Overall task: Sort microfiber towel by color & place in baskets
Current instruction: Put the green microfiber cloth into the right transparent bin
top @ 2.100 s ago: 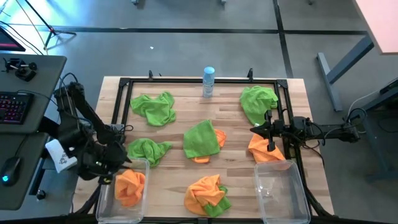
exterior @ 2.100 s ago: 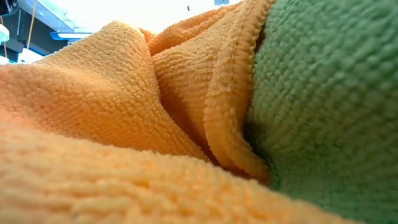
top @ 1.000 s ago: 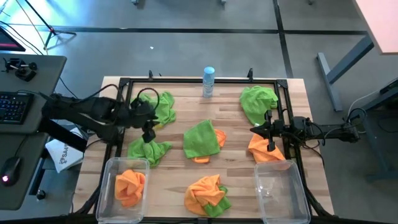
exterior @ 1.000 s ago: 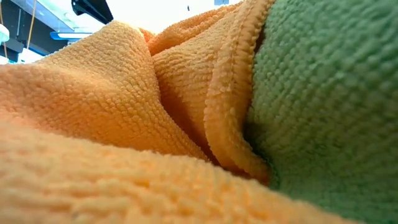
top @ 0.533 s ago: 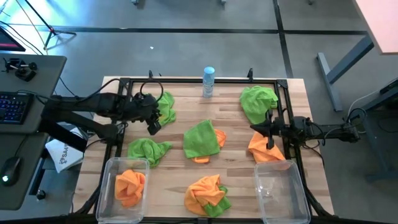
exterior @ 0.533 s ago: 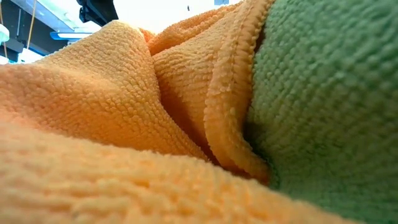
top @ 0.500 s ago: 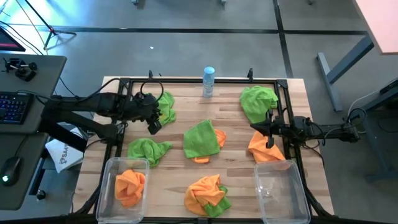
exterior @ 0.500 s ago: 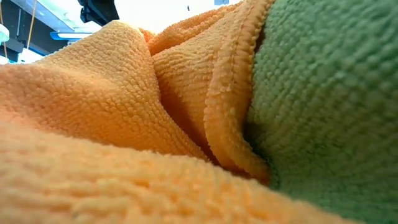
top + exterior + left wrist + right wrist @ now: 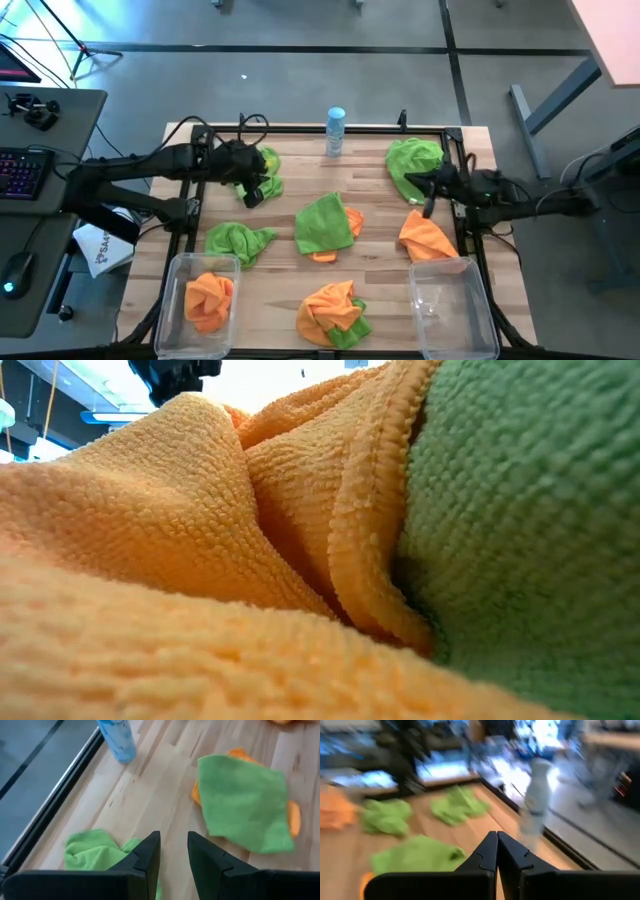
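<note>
Orange and green towels lie scattered on the wooden table. My left gripper [image 9: 250, 190] [image 9: 174, 851] is open, hovering at the near edge of the far-left green towel [image 9: 264, 166] [image 9: 97, 854]. My right gripper [image 9: 426, 198] [image 9: 496, 845] is shut and empty, between the far-right green towel [image 9: 412, 160] and an orange towel [image 9: 426, 238]. A green towel [image 9: 324, 222] [image 9: 242, 805] lies over an orange one at the centre. The left basket [image 9: 176, 300] holds an orange towel [image 9: 208, 298]. The right basket [image 9: 452, 308] has no towel in it.
Another green towel [image 9: 236, 240] lies near the left basket, and an orange-and-green pile [image 9: 335, 308] sits at the near edge, filling the low view [image 9: 300, 560]. A white-and-blue bottle [image 9: 335, 130] stands at the far edge. A black frame [image 9: 300, 130] borders the table.
My left gripper has moved toward the table's far edge and slightly right, ending over the far-left green towel. My right gripper has swung toward the far edge, away from the orange towel and toward the far-right green towel. No towel has moved.
</note>
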You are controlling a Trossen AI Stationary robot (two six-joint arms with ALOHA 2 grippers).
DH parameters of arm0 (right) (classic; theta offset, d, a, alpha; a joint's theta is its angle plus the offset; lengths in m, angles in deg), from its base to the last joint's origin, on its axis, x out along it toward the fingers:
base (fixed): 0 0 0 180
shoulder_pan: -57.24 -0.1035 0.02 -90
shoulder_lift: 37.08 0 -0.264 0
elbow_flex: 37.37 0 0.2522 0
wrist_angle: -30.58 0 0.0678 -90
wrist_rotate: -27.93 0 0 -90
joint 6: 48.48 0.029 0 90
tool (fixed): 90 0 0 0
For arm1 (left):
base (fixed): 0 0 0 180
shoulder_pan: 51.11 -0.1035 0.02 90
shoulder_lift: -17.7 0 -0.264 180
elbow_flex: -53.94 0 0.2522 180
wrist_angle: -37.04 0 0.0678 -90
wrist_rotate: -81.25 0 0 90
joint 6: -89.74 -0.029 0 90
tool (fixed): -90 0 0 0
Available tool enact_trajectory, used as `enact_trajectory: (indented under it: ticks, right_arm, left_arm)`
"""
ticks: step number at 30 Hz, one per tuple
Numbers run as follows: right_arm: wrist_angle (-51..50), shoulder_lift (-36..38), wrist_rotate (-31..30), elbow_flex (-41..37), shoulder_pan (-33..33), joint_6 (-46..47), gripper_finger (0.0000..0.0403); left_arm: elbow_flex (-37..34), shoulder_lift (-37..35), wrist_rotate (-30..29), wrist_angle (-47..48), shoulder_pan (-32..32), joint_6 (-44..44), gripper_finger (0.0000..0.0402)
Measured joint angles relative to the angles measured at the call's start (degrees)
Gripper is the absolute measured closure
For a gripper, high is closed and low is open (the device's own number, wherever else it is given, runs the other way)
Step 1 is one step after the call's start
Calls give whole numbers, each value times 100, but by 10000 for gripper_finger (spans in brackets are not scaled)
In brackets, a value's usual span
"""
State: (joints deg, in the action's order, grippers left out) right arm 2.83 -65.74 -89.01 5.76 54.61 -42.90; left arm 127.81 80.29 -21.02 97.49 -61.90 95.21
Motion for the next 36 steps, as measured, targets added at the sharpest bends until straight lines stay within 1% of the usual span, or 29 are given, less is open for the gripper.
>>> enact_trajectory:
  ticks: [4,7,10,12,16,20,24,26,28,30,33,36]
  right_arm:
    - [-1496,-1281,-787,1274,72,1216,403]
    - [-2675,-2082,-1062,2174,217,2352,403]
    - [-3695,-2746,-1021,2890,402,3428,403]
    - [-4260,-3101,-888,3244,494,4155,403]
    - [-5081,-3584,-761,3663,565,5311,403]
    - [-5625,-3760,-456,3669,592,6492,403]
    - [-6084,-3771,209,3248,836,7084,403]
    - [-6028,-3743,526,2928,1057,7133,403]
    - [-5821,-3734,934,2613,1326,6983,402]
    - [-5468,-3735,1195,2309,1606,6741,396]
    - [-4778,-3734,1520,1849,2041,6318,373]
    - [-4261,-3734,1751,1444,2442,6127,339]
  left_arm:
    - [-108,-48,392,-105,-385,-465,314]
    - [-260,-229,686,-278,-643,-840,314]
    - [-461,-466,937,-348,-916,-1062,314]
    - [-551,-632,1086,-419,-1055,-1117,314]
    - [-817,-982,1165,-463,-1242,-1203,314]
    - [-996,-1218,1167,-487,-1334,-1217,314]
    - [-1103,-1336,1167,-588,-1359,-1198,314]
    - [-1112,-1348,1167,-671,-1359,-1191,314]
    - [-1112,-1348,1167,-796,-1359,-1203,314]
    - [-1112,-1348,1167,-870,-1358,-1212,314]
    - [-1112,-1348,1167,-1044,-1357,-1215,314]
    - [-1112,-1348,1167,-1112,-1357,-1215,314]
